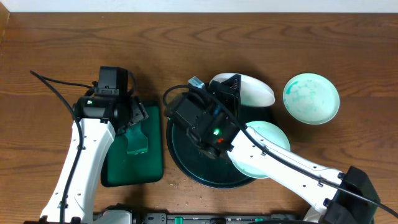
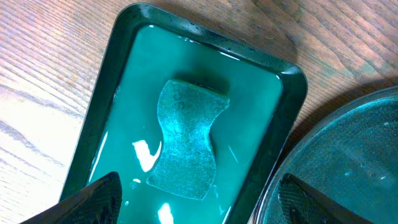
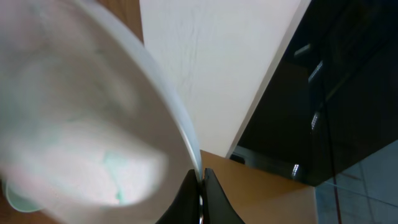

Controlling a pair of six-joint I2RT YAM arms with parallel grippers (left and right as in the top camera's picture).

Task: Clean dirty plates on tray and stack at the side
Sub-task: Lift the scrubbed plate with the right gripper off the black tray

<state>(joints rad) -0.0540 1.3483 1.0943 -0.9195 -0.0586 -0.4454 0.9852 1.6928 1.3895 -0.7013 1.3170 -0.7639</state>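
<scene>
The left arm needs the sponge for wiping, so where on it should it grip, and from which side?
Grip the sponge at its narrow waist, coming down from above. It lies flat in the liquid of the small tray, and its long sides curve inward at the middle, so the open left fingers can close across there.
</scene>
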